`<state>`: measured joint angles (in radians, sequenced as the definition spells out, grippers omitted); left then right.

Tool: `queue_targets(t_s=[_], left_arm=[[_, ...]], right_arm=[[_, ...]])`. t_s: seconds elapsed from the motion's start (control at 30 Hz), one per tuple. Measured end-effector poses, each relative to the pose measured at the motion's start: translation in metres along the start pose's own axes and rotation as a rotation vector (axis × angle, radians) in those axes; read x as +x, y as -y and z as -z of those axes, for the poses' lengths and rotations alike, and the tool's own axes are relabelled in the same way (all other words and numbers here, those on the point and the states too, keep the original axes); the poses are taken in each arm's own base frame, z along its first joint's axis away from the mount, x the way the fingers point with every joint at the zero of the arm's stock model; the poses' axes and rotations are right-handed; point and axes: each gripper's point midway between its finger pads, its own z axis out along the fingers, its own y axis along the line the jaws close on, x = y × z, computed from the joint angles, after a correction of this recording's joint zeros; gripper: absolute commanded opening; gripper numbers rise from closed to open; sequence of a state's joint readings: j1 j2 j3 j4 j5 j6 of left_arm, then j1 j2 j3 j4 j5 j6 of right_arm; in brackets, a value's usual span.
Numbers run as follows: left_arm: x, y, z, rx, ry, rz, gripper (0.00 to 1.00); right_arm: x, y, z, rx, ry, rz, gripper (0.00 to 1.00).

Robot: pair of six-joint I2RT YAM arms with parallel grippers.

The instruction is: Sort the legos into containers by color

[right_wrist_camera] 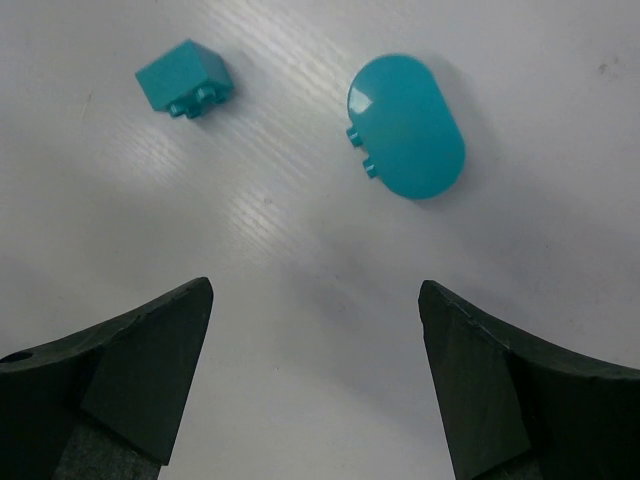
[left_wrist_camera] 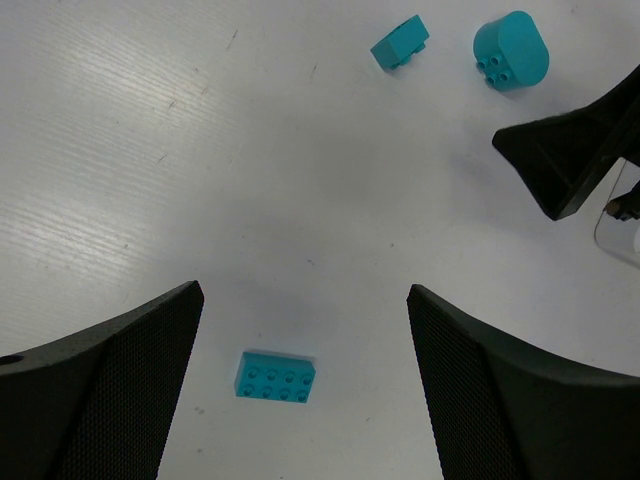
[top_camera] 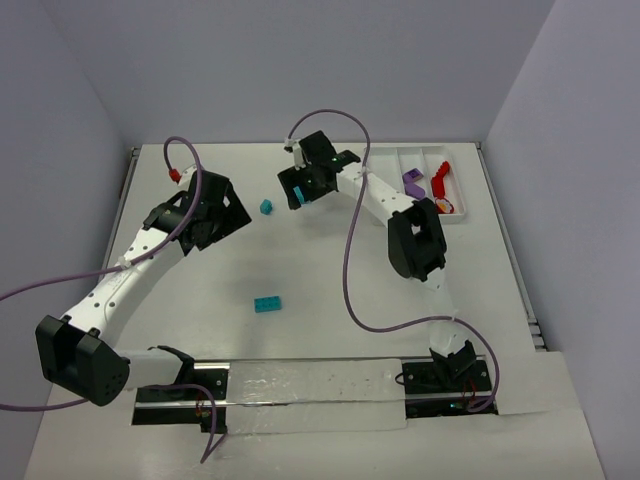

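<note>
Three teal legos lie on the table: a flat 2x4 brick (top_camera: 267, 304) (left_wrist_camera: 275, 377), a small brick (top_camera: 266, 207) (left_wrist_camera: 400, 42) (right_wrist_camera: 185, 78) and a rounded piece (top_camera: 300, 190) (left_wrist_camera: 510, 50) (right_wrist_camera: 406, 125). The white tray (top_camera: 395, 155) at the back right holds a purple piece (top_camera: 411, 183), red pieces (top_camera: 440, 178) and a red round piece with a white-yellow top (top_camera: 446, 207). My left gripper (top_camera: 226, 212) (left_wrist_camera: 305, 300) is open and empty, above the table, with the 2x4 brick seen between its fingers. My right gripper (top_camera: 298, 196) (right_wrist_camera: 315, 300) is open and empty, hovering just short of the rounded piece.
The right gripper's black finger (left_wrist_camera: 575, 150) reaches into the left wrist view from the right, near the rounded piece. Purple cables loop over the table beside both arms. Walls close the table at the back and sides.
</note>
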<state>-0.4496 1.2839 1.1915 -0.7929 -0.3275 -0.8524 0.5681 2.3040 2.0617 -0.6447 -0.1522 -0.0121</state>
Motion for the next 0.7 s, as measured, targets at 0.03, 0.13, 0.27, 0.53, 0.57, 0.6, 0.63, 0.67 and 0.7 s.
queue_targets(t_s=[0.03, 0.13, 0.27, 0.53, 0.57, 0.6, 0.63, 0.67, 0.7], left_arm=[[0.0, 0.0, 0.0, 0.0, 0.0, 0.0, 0.91], [0.0, 0.0, 0.0, 0.0, 0.0, 0.0, 0.91], [0.0, 0.0, 0.0, 0.0, 0.0, 0.0, 0.91], [0.0, 0.0, 0.0, 0.001, 0.0, 0.0, 0.91], [0.0, 0.0, 0.0, 0.001, 0.001, 0.0, 0.91], [-0.001, 0.001, 0.0, 0.002, 0.001, 0.0, 0.91], [-0.001, 0.001, 0.0, 0.002, 0.001, 0.0, 0.91], [-0.001, 0.001, 0.0, 0.002, 0.001, 0.0, 0.91], [-0.001, 0.001, 0.001, 0.003, 0.002, 0.0, 0.91]], right_arm=[[-0.004, 0.002, 0.0, 0.007, 0.006, -0.005, 0.91], [-0.02, 0.006, 0.001, 0.019, 0.049, -0.025, 0.91], [-0.023, 0.014, 0.001, 0.029, 0.06, -0.078, 0.91], [-0.025, 0.046, -0.016, 0.053, 0.071, -0.198, 0.91], [-0.025, 0.048, -0.02, 0.054, 0.072, -0.207, 0.91], [-0.024, 0.051, -0.023, 0.055, 0.071, -0.214, 0.91], [-0.023, 0.051, -0.026, 0.055, 0.07, -0.219, 0.91], [-0.023, 0.052, -0.028, 0.055, 0.069, -0.224, 0.91], [-0.022, 0.051, -0.031, 0.051, 0.064, -0.23, 0.91]])
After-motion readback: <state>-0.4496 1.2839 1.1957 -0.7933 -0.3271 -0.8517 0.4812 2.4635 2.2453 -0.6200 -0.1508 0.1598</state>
